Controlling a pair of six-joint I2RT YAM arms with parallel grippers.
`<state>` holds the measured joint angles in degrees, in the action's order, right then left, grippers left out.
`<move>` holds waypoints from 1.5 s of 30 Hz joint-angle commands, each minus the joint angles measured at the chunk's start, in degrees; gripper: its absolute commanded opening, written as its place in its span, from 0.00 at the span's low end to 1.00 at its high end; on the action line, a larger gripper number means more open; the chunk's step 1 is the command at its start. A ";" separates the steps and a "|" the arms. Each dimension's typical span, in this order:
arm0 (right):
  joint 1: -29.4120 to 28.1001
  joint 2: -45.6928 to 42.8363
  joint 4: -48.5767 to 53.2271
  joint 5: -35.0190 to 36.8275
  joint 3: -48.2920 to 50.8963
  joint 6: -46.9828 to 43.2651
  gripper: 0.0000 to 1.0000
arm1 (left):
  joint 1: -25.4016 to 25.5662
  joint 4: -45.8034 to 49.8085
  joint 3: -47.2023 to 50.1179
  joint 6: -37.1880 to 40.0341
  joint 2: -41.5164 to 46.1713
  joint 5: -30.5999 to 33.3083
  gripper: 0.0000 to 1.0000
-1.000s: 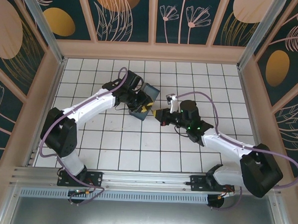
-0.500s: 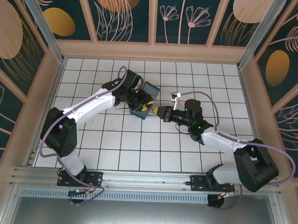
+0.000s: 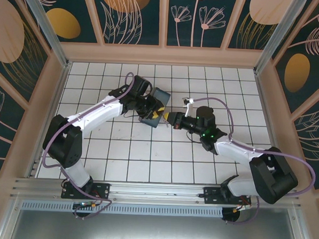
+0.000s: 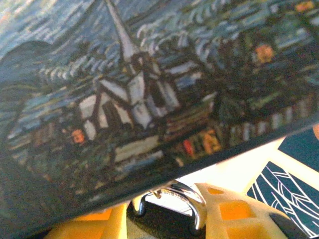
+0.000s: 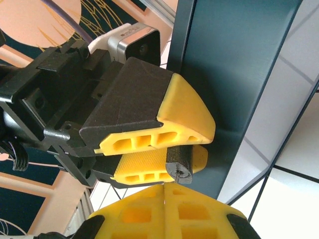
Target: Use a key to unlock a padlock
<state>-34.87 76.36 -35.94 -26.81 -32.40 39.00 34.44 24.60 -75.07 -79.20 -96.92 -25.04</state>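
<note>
Right wrist view first: at the bottom edge, nearest us, the right gripper (image 5: 163,199) has its two yellow fingers pressed together, with only a hairline seam between them. Out of that seam a thin silvery sliver, the key (image 5: 165,183), rises toward the padlock (image 5: 178,160) (it is so fine that we can barely trace it). Its tip meets the keyhole end of the small dark body.

Just beyond, the left gripper (image 5: 192,149) comes in from the left. It clamps that body between its own yellow fingers, narrowly set, one above and one below. Behind both we see a flat dark blue side of the box (image 5: 239,74), and to its right the white tiled floor (image 5: 299,154).

In the left wrist view, the padlock's silver loop arches between the two yellow fingers at the bottom. The painted face of the box, a night village with a steeple, lies close above it.

From the top external view, both arms reach in from their bases at the near edge. The two grippers meet tip to tip around the middle of the floor, at the right long side of the box.
</note>
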 commanded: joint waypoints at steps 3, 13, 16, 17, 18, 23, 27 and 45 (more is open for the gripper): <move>-1.33 1.20 -7.06 0.54 -0.90 1.33 0.00 | 1.25 -3.14 1.48 -2.60 1.82 -6.16 0.24; -1.26 1.26 -7.06 0.42 0.14 2.84 0.03 | -0.34 -5.70 4.25 -6.14 4.09 -5.10 0.23; -1.13 1.29 -7.16 0.52 0.36 2.94 0.04 | -0.69 -5.32 4.32 -6.36 4.23 -4.76 0.23; -0.76 0.85 -6.99 0.61 0.69 2.98 0.04 | -0.89 -5.06 4.19 -6.05 4.29 -4.47 0.23; -0.07 0.05 -6.86 0.77 1.27 3.38 0.06 | -1.15 -4.27 3.89 -5.38 4.28 -4.03 0.23; 5.27 -5.35 -0.24 -0.86 4.88 3.36 0.13 | -2.31 4.50 -1.92 4.70 1.76 -0.51 0.25; 9.25 -8.98 7.19 -0.97 9.13 3.85 0.18 | -2.36 13.01 -8.43 12.13 -2.98 2.71 0.27; 10.31 -10.46 13.59 -1.72 2.70 2.67 0.19 | -1.05 36.10 -24.82 28.71 -9.01 19.41 0.29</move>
<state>-24.71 65.45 -22.46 -27.11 -27.97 42.74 32.82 53.69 -97.89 -56.75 -106.91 -11.49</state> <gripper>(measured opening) 0.188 0.295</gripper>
